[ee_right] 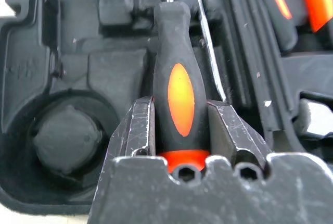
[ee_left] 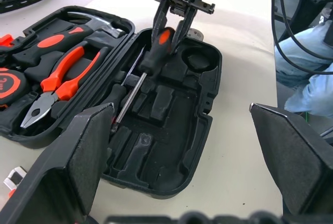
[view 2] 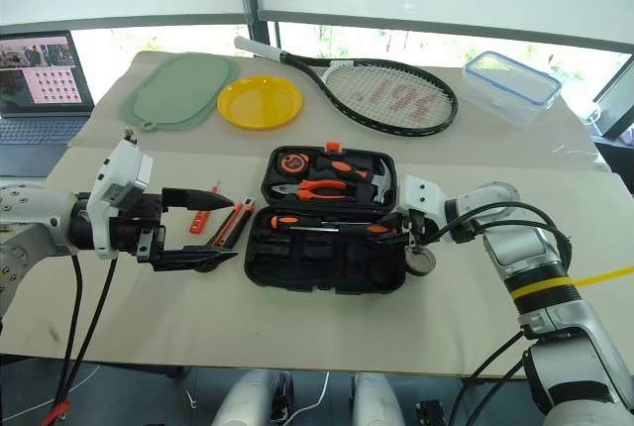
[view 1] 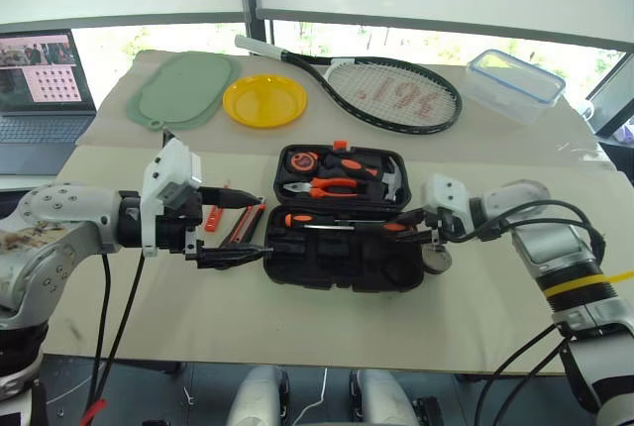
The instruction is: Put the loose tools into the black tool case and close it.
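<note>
Head view: black tool case lies open near the table's middle, its far half holding pliers, hammer and tape measure. Left gripper hangs left of the case, fingers spread wide, holding nothing. Utility knife and small orange tester screwdriver lie on the table by it. A tape roll sits at the case's right edge. Right gripper is at the case's right end.

Left wrist view: right gripper pinches a screwdriver by its handle, shaft over the near half's recesses; a second screwdriver lies beside it.

Right wrist view: both fingers clamp the black-and-orange handle.
</note>
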Controlling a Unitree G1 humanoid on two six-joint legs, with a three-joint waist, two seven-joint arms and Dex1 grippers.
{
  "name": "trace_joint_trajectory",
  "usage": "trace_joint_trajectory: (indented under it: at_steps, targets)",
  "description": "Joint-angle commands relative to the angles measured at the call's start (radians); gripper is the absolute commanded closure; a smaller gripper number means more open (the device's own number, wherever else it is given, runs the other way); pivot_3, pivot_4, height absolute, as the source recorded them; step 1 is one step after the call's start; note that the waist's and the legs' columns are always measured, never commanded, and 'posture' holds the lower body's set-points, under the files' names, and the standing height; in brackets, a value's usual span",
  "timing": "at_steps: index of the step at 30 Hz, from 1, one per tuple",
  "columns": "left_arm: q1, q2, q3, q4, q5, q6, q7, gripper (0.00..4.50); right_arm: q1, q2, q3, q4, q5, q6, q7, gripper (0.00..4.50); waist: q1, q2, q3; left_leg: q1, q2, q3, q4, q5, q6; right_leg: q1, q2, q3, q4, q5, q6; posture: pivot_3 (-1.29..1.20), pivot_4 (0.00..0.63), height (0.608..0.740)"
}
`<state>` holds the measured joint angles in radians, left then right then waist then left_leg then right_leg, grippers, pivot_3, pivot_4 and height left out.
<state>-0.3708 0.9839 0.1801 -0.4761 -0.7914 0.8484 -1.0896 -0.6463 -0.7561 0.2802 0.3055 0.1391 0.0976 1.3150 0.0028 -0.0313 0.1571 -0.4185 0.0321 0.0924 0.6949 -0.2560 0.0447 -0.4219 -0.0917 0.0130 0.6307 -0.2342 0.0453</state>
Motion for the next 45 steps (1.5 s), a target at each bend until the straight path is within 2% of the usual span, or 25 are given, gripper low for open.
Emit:
trace_joint_trajectory:
  at_steps: [1,6,8,9,12,16,20,26,36,42,45]
  targets:
    - [-0.028,0.008,0.008,-0.014,-0.01,-0.017,0.005,0.0,-0.016,0.008,-0.013,-0.003,-0.016,-0.03,0.012,3.48,-0.002,0.0,0.0,0.0,0.0,0.0,0.0,0.0,0.0,0.0,0.0,0.0,0.0,0.0,0.0,0.0,0.15,0.738]
    - [-0.045,-0.001,-0.007,-0.008,-0.003,-0.023,0.013,0.0,-0.009,0.013,-0.02,-0.03,-0.009,0.005,0.015,3.48,-0.004,0.0,0.0,0.0,0.0,0.0,0.0,0.0,0.0,0.0,0.0,0.0,0.0,0.0,0.0,0.0,0.15,0.738]
    - [-0.048,-0.003,-0.011,-0.004,0.0,-0.025,0.013,0.0,-0.008,0.016,-0.036,-0.057,0.016,0.031,0.017,2.48,-0.004,0.0,0.0,0.0,0.0,0.0,0.0,0.0,0.0,0.0,0.0,0.0,0.0,0.0,0.0,0.0,0.15,0.738]
    - [-0.048,-0.003,-0.012,-0.001,0.001,-0.027,0.013,0.0,-0.008,0.018,-0.044,-0.071,0.029,0.047,0.016,2.3,-0.004,0.0,0.0,0.0,0.0,0.0,0.0,0.0,-0.001,0.0,0.0,0.0,0.0,0.0,0.0,0.0,0.15,0.738]
    - [-0.049,-0.007,-0.019,0.008,0.009,-0.036,0.011,0.0,-0.026,0.024,-0.085,-0.139,0.088,0.134,0.008,1.25,-0.004,0.0,0.0,0.0,0.0,0.0,0.0,0.0,-0.001,0.0,0.0,0.0,0.0,0.0,0.0,0.0,0.15,0.738]
    - [-0.052,-0.017,-0.035,0.017,0.017,-0.051,0.013,0.0,-0.034,0.052,-0.111,-0.199,0.136,0.233,-0.028,1.25,-0.004,0.0,0.0,0.0,0.0,0.0,0.0,0.0,-0.001,0.0,0.0,0.0,0.001,0.0,0.0,0.0,0.15,0.738]
    - [-0.052,-0.021,-0.05,0.022,0.027,-0.065,0.01,0.0,-0.019,0.103,-0.105,-0.194,0.125,0.257,-0.083,2.35,-0.002,0.0,0.0,0.0,0.0,0.0,0.0,0.0,-0.001,0.0,0.0,-0.001,0.0,0.0,0.0,0.0,0.15,0.738]
    - [-0.061,-0.03,-0.06,0.03,0.042,-0.077,0.008,0.0,0.013,0.167,-0.094,-0.171,0.104,0.264,-0.146,4.36,-0.002,0.0,0.0,0.0,0.0,0.0,0.0,0.0,-0.001,0.0,0.001,0.0,0.001,0.0,-0.001,0.0,0.15,0.738]
    - [-0.068,-0.031,-0.069,0.042,0.049,-0.091,0.006,0.0,0.055,0.179,-0.002,-0.157,0.022,0.224,-0.136,4.44,-0.005,0.0,0.0,0.0,0.0,0.0,0.0,0.0,-0.001,0.0,0.001,0.0,0.001,0.0,-0.001,0.0,0.15,0.738]
    - [-0.068,-0.03,-0.082,0.049,0.061,-0.105,0.004,0.0,0.03,0.205,0.078,-0.089,-0.131,0.182,-0.241,4.44,-0.016,-0.001,-0.001,0.004,0.0,0.0,0.0,0.001,-0.001,0.002,0.001,0.0,0.001,0.0,-0.001,0.0,0.15,0.738]
    - [-0.067,-0.033,-0.084,0.05,0.067,-0.108,0.007,0.0,0.033,0.195,0.084,-0.129,-0.141,0.186,-0.234,4.44,-0.018,-0.001,-0.001,0.006,0.001,0.0,-0.001,0.002,-0.003,0.003,0.002,0.0,0.003,0.002,-0.003,0.0,0.15,0.738]
